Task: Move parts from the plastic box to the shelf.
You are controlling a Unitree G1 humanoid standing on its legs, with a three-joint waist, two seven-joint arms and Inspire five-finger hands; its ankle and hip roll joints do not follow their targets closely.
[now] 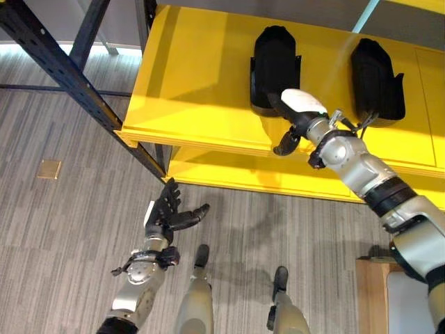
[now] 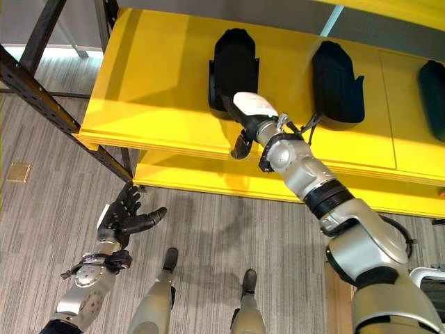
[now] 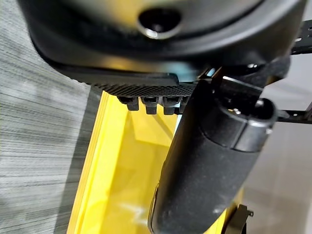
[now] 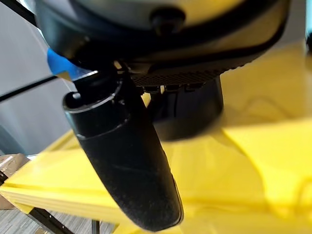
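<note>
At the yellow shelf (image 1: 201, 83), we see the robot's right hand (image 1: 300, 111) reaching over the front edge to the near end of a black moulded part (image 1: 274, 62) that already lies flat on the shelf board; a second black part (image 1: 375, 76) sits well apart at its three o'clock, and the right eye view shows the edge of a third part (image 2: 434, 94) further on. The right hand's thumb hangs down past the shelf lip and its fingers point toward the part; thumb and fingers are not closed on it in a grip, but we cannot tell whether the fingertips are touching its end. The left hand (image 1: 170, 212) hovers low over the grey floor (image 1: 62, 223) at about seven o'clock from the shelf, fingers spread and holding nothing. We judge the placing step nearly done: the part should be squared with its neighbour and fully on the board, then the hand drawn straight back so the thumb clears the lip without dragging the part
</note>
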